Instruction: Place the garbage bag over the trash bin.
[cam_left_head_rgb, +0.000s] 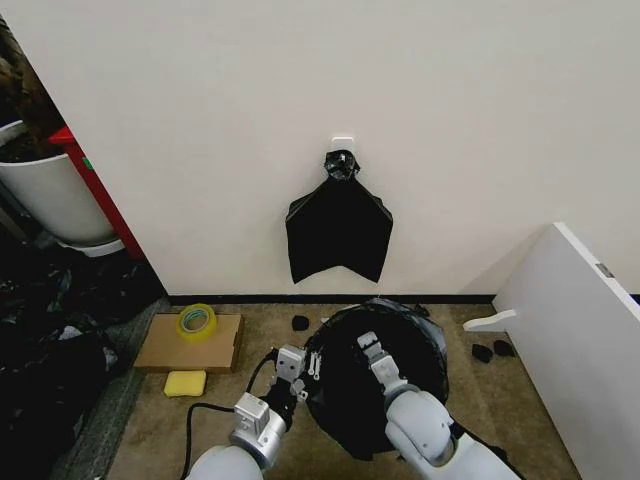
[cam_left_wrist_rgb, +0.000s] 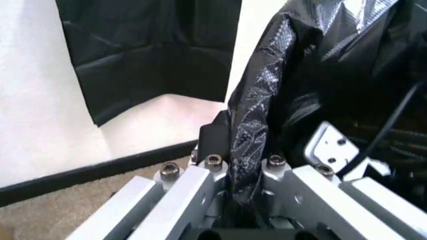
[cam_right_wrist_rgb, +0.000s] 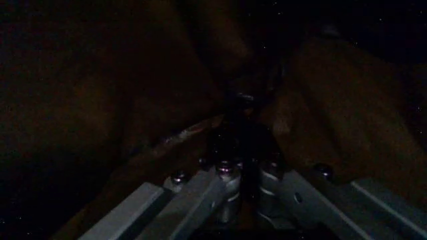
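Left gripper (cam_left_head_rgb: 298, 366) and right gripper (cam_left_head_rgb: 372, 352), head view: at glossy black plastic garbage bag (cam_left_head_rgb: 400, 345) cloaking the trash bin. Left wrist: clenched on bag edge. Right wrist: pinching film inside. Best spreading evenly, avoiding tears.

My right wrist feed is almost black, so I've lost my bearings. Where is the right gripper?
Observer: The right gripper reaches into the open mouth of the garbage bag, which stands on the carpet.
Operator: And the other arm?
Observer: The left gripper is shut on the bag's edge, on its left side.
Operator: Anything close by?
Observer: A yellow tape roll lies on cardboard left of the bag, apart from it.
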